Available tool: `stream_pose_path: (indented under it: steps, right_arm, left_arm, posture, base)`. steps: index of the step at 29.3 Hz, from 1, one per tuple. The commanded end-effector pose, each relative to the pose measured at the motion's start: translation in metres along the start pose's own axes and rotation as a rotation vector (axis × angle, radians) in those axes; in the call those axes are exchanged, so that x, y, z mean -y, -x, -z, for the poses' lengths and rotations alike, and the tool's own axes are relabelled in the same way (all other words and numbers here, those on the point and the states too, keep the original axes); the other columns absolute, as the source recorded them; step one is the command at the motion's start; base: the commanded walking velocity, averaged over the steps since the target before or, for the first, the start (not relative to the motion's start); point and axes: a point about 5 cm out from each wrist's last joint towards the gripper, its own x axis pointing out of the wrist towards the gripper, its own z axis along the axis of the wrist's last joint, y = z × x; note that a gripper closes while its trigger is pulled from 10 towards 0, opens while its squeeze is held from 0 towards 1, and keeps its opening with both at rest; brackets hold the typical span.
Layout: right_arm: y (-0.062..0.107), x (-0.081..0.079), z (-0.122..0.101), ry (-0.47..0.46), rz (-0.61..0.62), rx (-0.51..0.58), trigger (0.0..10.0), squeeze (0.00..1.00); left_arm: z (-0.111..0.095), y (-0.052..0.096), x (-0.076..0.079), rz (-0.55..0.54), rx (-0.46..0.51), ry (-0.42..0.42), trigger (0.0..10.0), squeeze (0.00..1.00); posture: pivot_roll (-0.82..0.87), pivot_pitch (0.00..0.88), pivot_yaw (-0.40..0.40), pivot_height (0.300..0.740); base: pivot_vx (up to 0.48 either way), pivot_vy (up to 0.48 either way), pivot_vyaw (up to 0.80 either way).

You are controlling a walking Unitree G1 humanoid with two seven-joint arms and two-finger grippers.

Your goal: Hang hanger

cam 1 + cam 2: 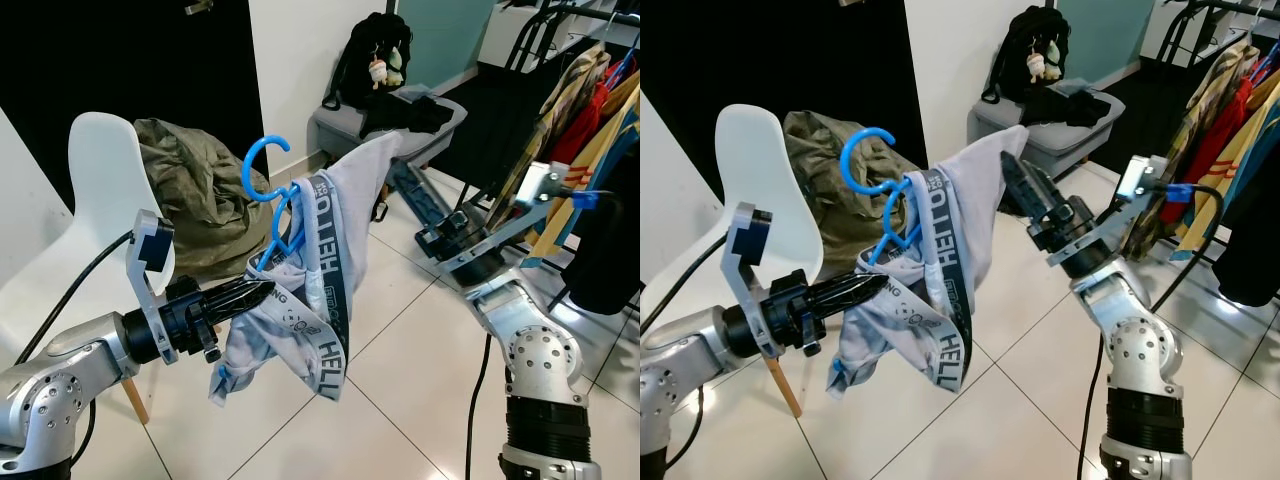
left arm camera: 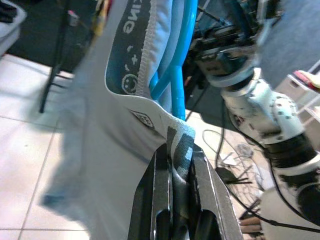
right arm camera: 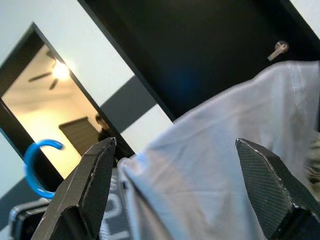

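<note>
The hanger (image 1: 268, 190) is a thin blue plastic one, held up in the air between the two arms, its open hook topmost and a pale grey garment (image 1: 320, 290) with a dark lettered band draped over it. The left gripper (image 1: 262, 293) sits just below the hanger, its fingers pressed together on a fold of the garment's band, as the left wrist view shows, with the blue bars rising right above the pinch. The right gripper (image 1: 1008, 175) lies on the far side of the hanger from the left one, its fingers spread wide with the cloth's upper edge lying between them and not yet clamped. The whole load looks light. The hanger itself is stiff but smooth, so it could swivel or slide inside a loose hold; the cloth is soft and limp, gives no firm purchase, and could slip off the bars if tugged sideways. Holding cloth alone probably leaves the hook free to swing. A surer hold would be on the plastic neck just under the hook, keeping the hook clear for the clothes rack (image 1: 590, 90), which stands beyond the right gripper, well apart from the hanger.
</note>
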Motion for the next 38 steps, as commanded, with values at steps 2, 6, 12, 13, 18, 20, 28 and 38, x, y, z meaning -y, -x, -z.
stream_pose_path:
  steps: [2, 6, 12, 13, 18, 20, 28, 38]
  right_arm:
    - [-0.001, 0.001, 0.009, 0.037, 0.023, -0.067, 10.0, 0.0]
    - [0.0, 0.005, 0.014, 0.06, 0.053, -0.101, 10.0, 0.0]
    - [0.005, 0.011, 0.016, 0.072, 0.107, -0.13, 10.0, 0.0]
    - [0.005, 0.011, 0.016, 0.072, 0.107, -0.13, 10.0, 0.0]
    - [0.006, 0.012, 0.015, 0.07, 0.115, -0.113, 0.0, 0.0]
    - [0.006, 0.012, 0.014, 0.069, 0.115, -0.105, 0.0, 0.0]
    - [0.005, 0.012, 0.013, 0.066, 0.113, -0.081, 0.0, 0.0]
    - [0.006, 0.018, 0.008, 0.065, 0.167, -0.038, 0.0, 0.0]
  left_arm:
    - [-0.005, 0.004, 0.007, 0.038, -0.002, -0.019, 8.9, 0.0]
    - [-0.005, 0.003, 0.009, 0.061, 0.001, -0.019, 8.6, 0.0]
    - [-0.008, 0.004, 0.015, 0.115, 0.01, -0.029, 7.3, 0.0]
    - [-0.008, 0.004, 0.015, 0.115, 0.01, -0.029, 7.3, 0.0]
    - [-0.009, 0.003, 0.016, 0.121, 0.012, -0.031, 7.3, 0.0]
    - [-0.009, 0.003, 0.016, 0.12, 0.014, -0.03, 7.1, 0.0]
    - [-0.008, 0.003, 0.016, 0.119, 0.014, -0.027, 7.0, 0.0]
    - [-0.004, 0.007, 0.001, 0.004, -0.013, -0.041, 6.3, 0.0]
  posture:
    - [-0.03, 0.139, 0.038, 0.74]
    - [-0.03, 0.133, 0.037, 0.74]
    - [-0.03, 0.13, 0.038, 0.74]
    - [-0.03, 0.13, 0.038, 0.74]
    - [-0.03, 0.132, 0.039, 0.74]
    - [-0.03, 0.132, 0.039, 0.74]
    - [-0.03, 0.128, 0.039, 0.74]
    - [-0.03, 0.13, 0.04, 0.74]
  base:
    - [0.0, 0.0, 0.0]
    - [0.0, 0.0, 0.0]
    - [0.0, 0.0, 0.0]
    - [0.0, 0.0, 0.0]
    - [0.0, 0.0, 0.0]
    - [0.0, 0.0, 0.0]
    - [0.0, 0.0, 0.0]
    - [0.0, 0.0, 0.0]
